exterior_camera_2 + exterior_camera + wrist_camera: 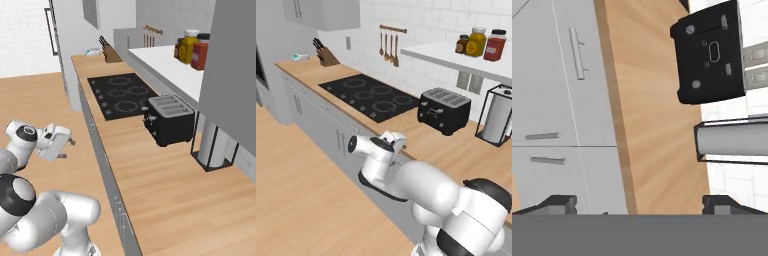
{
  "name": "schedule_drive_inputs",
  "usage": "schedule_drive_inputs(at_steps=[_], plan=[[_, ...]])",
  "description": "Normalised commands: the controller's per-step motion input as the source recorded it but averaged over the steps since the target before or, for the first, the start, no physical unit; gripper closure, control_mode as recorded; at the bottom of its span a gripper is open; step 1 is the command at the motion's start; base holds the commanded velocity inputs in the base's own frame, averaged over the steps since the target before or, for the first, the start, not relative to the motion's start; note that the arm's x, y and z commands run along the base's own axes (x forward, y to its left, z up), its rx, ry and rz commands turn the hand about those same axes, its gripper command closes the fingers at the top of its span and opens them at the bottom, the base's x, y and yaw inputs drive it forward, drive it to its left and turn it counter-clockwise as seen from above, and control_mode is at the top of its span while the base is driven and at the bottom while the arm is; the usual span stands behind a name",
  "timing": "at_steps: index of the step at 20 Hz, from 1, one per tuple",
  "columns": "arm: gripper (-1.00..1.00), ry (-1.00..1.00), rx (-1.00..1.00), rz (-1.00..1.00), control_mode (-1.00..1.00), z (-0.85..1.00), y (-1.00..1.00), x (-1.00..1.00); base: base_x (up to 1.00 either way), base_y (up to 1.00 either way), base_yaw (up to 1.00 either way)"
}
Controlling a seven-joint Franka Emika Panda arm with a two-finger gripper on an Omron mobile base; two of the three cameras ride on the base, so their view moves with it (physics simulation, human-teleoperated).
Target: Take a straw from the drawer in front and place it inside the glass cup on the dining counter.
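Tool (69, 149) hangs off the bench (150, 165) front edge, fingertips apart and empty, facing the closed cabinet fronts because no drawer is open yet.

The paper towel holder (498, 116) is cut by the right edge; the arm hides the cabinet fronts (331, 127) below.

No text, label, brand or number can be read; the jars (477, 42) at upper right show nothing legible.
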Motion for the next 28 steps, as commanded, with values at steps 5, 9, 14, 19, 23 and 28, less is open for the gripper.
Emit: schedule_drive_inputs(at_steps=[5,9,14,19,23,28], plan=[[-1.00,0.00,-0.20,-0.05,-1.00,-0.64,-0.05,0.44,0.00,0.00,0.00],[-1.00,0.00,-0.17,-0.02,-1.00,-0.57,-0.01,0.51,0.00,0.00,0.00],[-1.00,0.00,-0.14,-0.01,-1.00,-0.47,-0.04,0.55,0.00,0.00,0.00],[-1.00,0.00,-0.08,0.00,-1.00,-0.48,-0.06,0.53,0.00,0.00,0.00],[-1.00,0.00,-0.06,0.00,-1.00,-0.40,-0.02,0.44,0.00,0.00,0.00],[-1.00,-0.01,-0.06,-0.02,-1.00,-0.37,-0.07,0.38,0.00,0.00,0.00]])
